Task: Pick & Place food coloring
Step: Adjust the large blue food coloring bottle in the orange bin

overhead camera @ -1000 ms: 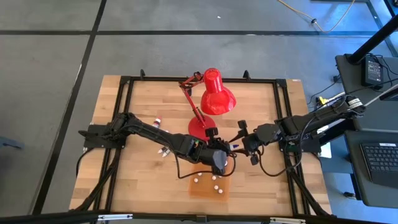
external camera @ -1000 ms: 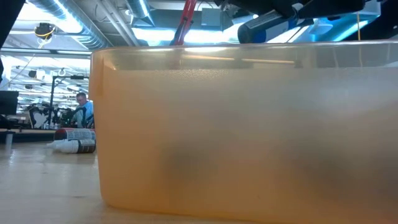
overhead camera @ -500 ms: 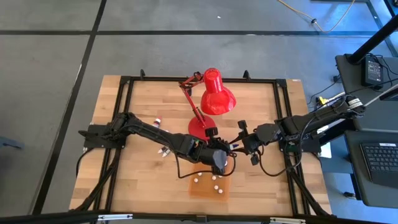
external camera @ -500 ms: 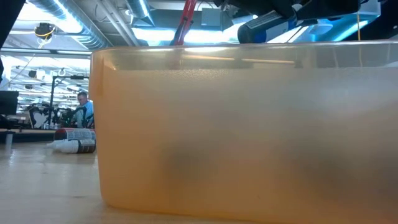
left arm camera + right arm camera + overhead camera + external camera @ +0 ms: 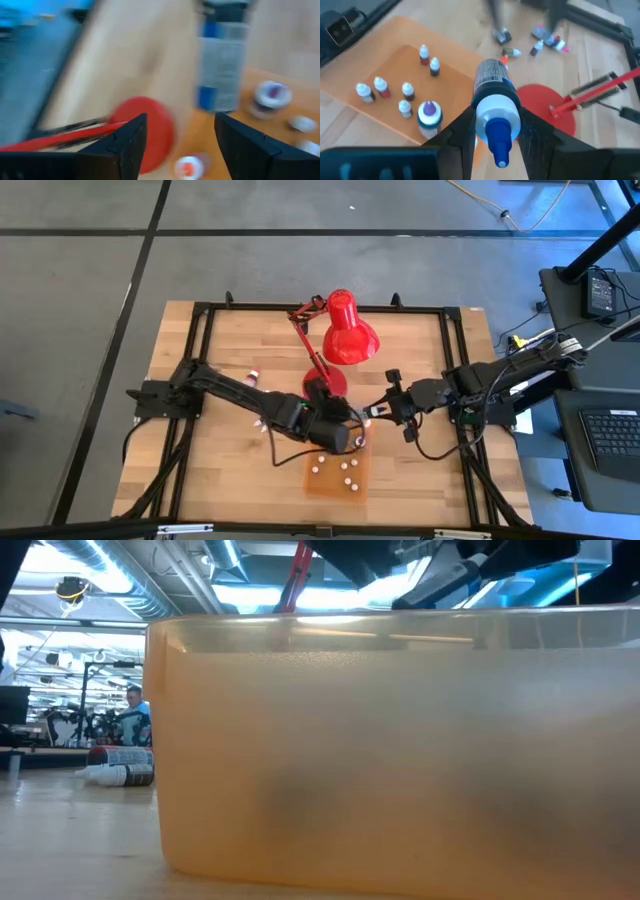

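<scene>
Blue-tipped food coloring bottle (image 5: pixel 492 107) clamped lengthwise in right gripper (image 5: pixel 492 131) — nozzle toward the wrist camera — left gripper (image 5: pixel 180 145) spread, empty.

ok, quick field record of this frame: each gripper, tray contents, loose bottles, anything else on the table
right gripper: shut on a blue-tipped bottle, beside the tray
left gripper: open, empty, over the tray's far edge
tray: orange, translucent, about seven small bottles standing in it
loose bottles: several lying on the wood past the lamp base
lamp: red, mid-table
</scene>
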